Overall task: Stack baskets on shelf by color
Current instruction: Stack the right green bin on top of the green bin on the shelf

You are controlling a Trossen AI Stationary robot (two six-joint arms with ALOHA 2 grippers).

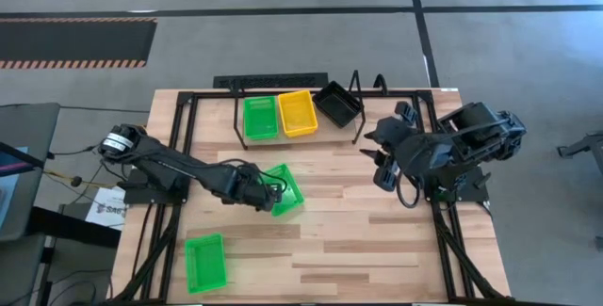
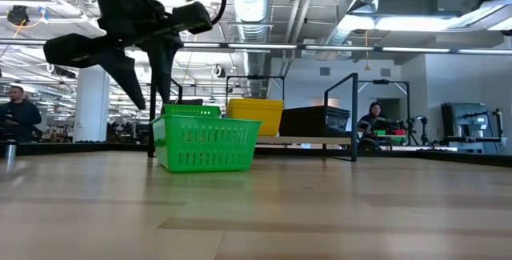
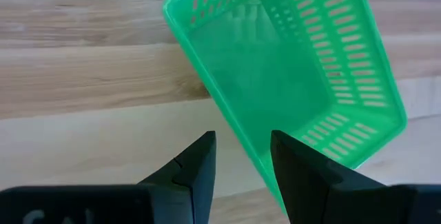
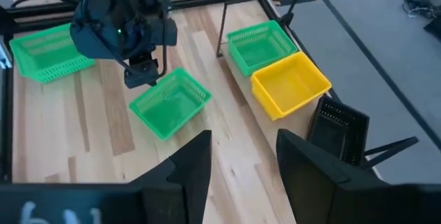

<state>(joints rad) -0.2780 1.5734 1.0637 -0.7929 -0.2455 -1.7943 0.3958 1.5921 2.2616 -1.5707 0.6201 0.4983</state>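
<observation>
Your left claw (image 3: 241,176) is hanging spread over the green basket's (image 3: 289,79) near wall, so closing off-centre risks pushing it away across the worktop (image 1: 377,240).

Green mesh baskets (image 1: 285,189), yellow basket (image 1: 298,113), black basket (image 1: 337,104) (slotted sides)

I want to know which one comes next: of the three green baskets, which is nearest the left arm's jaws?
The middle green basket, lying askew mid-table, right at the left gripper. One green basket sits on the shelf; another sits alone near the table's front-left corner.
</observation>
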